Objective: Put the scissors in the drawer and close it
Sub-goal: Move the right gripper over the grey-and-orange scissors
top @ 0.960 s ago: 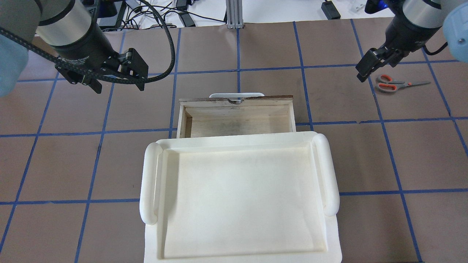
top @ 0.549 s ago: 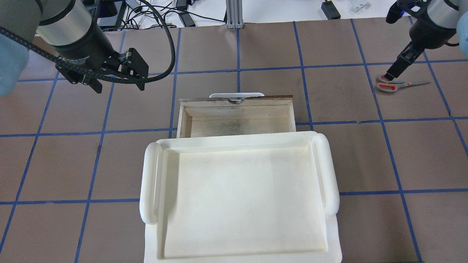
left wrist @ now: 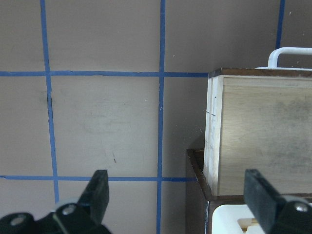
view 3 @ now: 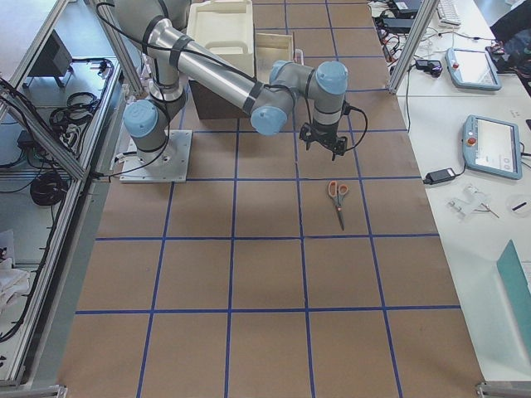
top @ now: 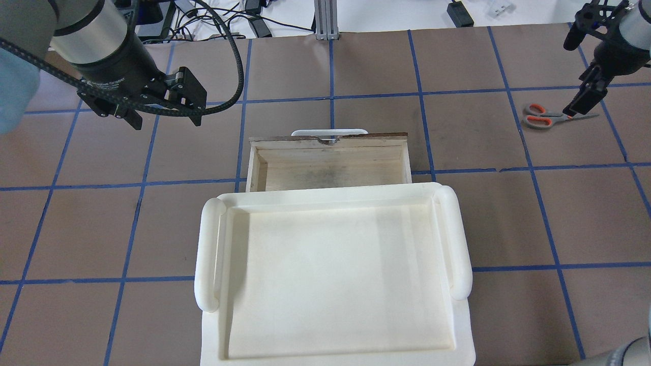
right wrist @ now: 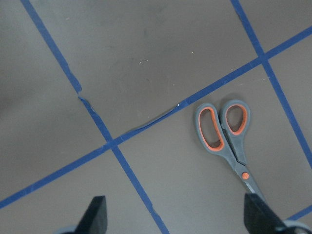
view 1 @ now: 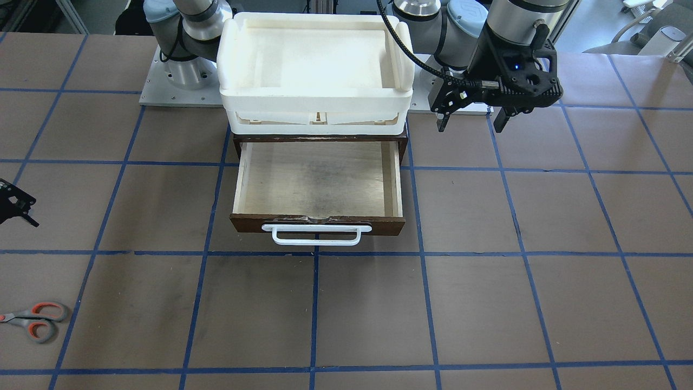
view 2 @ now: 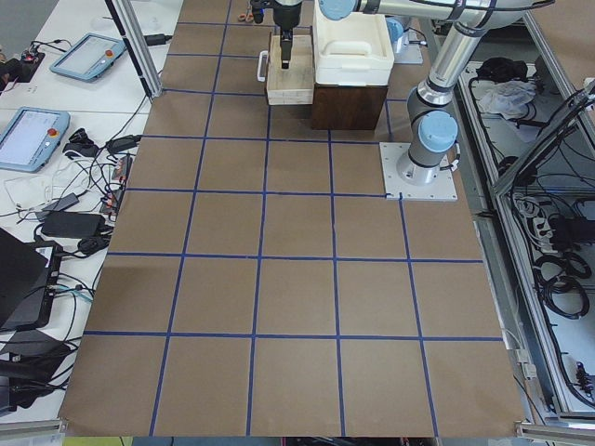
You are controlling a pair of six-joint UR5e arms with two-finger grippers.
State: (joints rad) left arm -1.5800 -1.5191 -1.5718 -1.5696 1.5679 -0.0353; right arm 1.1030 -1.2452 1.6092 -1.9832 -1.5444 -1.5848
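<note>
The scissors (top: 545, 116) lie flat on the table at the far right, handles to the left; they also show in the front view (view 1: 36, 321) and the right wrist view (right wrist: 228, 137). My right gripper (top: 572, 110) is open and empty above the table, over the blades; in its wrist view (right wrist: 175, 217) the scissors lie by the right finger (right wrist: 258, 214). The drawer (top: 330, 165) is pulled open and empty, white handle at its front (view 1: 316, 235). My left gripper (top: 167, 122) is open and empty, hovering left of the drawer (left wrist: 263, 131).
A white plastic tray (top: 206, 254) sits on the dark brown cabinet (view 1: 319, 138) that holds the drawer. Blue tape lines grid the brown table. Cables and devices lie beyond the far edge (top: 218, 20).
My right gripper has swung rightward from left of the scissors' handles to above the blades, turning as it went. The left arm, drawer and scissors have not moved.
</note>
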